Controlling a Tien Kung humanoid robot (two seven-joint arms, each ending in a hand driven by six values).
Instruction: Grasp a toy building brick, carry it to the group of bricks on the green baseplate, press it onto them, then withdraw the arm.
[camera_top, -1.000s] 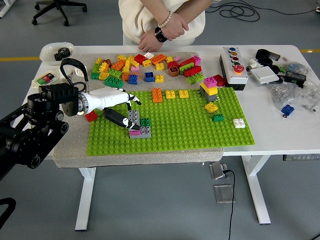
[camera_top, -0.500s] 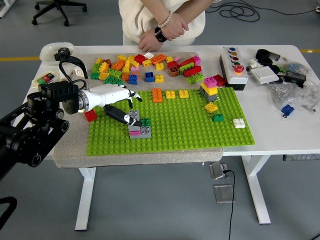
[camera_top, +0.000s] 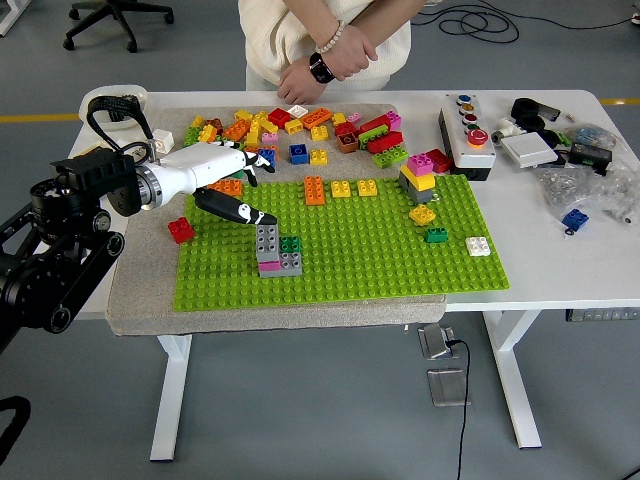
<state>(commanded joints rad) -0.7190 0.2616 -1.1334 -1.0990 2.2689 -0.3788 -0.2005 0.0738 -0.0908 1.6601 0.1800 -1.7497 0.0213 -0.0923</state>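
The left robot hand (camera_top: 228, 185), white with black fingertips, hovers over the 9 o'clock edge of the flat green studded baseplate (camera_top: 380, 250), fingers loosely spread and grasping nothing. Just toward 4 o'clock from its dark thumb (camera_top: 228, 209) stands the small stack of grey, pink and green toy bricks (camera_top: 275, 250), pressed onto the baseplate and clear of the fingers. A single red brick (camera_top: 181, 230) lies on the grey felt mat (camera_top: 140, 290) at the baseplate's 9 o'clock side. A heap of loose multicoloured bricks (camera_top: 290, 130) fills the mat at 12 o'clock. Beyond the white worktop (camera_top: 560, 260), a person in a cream top rests 1 hand (camera_top: 298, 84) on its far edge, arms crossed.
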